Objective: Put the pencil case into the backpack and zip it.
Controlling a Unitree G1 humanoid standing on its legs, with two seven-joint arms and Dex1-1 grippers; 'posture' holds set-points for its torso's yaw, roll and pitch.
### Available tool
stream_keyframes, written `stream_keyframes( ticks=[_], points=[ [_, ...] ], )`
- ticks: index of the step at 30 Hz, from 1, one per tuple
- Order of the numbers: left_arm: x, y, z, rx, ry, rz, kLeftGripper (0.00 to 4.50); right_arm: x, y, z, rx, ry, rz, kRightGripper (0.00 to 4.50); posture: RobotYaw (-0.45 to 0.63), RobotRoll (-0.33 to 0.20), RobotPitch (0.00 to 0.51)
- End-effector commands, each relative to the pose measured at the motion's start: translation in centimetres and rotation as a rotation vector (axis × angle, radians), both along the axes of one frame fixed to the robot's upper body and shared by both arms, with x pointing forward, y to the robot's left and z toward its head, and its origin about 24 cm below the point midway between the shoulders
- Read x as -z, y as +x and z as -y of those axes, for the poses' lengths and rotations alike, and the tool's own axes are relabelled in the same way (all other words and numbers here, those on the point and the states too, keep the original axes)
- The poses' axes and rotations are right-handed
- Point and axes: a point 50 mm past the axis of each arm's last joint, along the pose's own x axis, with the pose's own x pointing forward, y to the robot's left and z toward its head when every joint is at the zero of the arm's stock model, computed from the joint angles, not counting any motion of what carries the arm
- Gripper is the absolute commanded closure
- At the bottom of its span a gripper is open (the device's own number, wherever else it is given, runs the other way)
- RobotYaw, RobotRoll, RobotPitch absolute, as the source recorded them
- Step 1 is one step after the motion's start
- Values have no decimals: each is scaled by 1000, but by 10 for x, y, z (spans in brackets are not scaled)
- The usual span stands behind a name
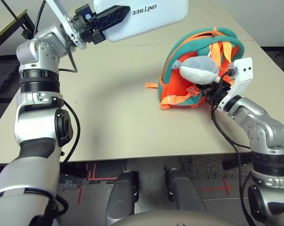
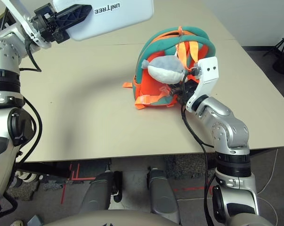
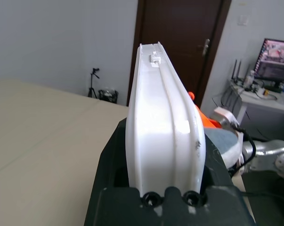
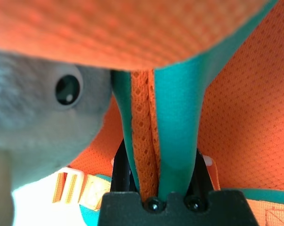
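Clearly, the biggest risk now is with the pencil case (image 1: 146,16): the left end effector (image 1: 114,18) grips it only at one short end, high in the air and well apart from the backpack (image 1: 198,70), so the long free end can swing or slip out of the fingers if the arm moves fast. The left wrist view shows the case standing on its thin edge between the two black fingers, which press on its flat faces, and such a smooth hard shell is probably slippery. The second risk is at the backpack. The right end effector (image 4: 153,186) is closed on a teal and orange strip of the bag, and if it pulls too hard, the light bag can slide or tip over on the surface (image 1: 113,108). I cannot tell from these views how wide the opening is, so the case may catch on the teal rim or on the plush toy (image 1: 198,69) that lies across the front. For room, the middle of the surface between the two arms is bare, so the left arm has a free way toward the bag. The bag itself sits near the right side of the surface, with the right arm just beside it, so there is less room there.
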Motion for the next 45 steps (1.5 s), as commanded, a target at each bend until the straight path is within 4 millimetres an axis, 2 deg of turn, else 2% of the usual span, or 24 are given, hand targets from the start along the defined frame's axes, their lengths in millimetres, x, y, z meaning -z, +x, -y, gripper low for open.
stream_keyframes(
  ticks=[1, 9, 29, 37, 41, 45],
  points=[
    [-5, 1, 5, 22, 27, 26, 3278, 14, 1, -1, 2, -21, -75, 4275, -183, 0, 118],
    [14, 5, 3, 42, 74, -16, 3278, 12, 1, -1, 7, -24, -71, 4275, -190, 0, 124],
    [16, -10, -12, 229, 185, -92, 3278, 12, 6, -2, 10, -32, -76, 4275, -187, 0, 134],
    [33, 5, 1, 104, 353, -22, 3278, 10, 7, -1, 17, -33, -72, 4275, -188, 0, 134],
    [34, 8, 11, 98, 385, 22, 3278, 10, 7, -1, 18, -35, -72, 4275, -188, 0, 134],
    [34, 11, 30, 110, 418, 62, 3278, 10, 8, -2, 15, -35, -71, 4275, -183, 0, 133]
  ],
)
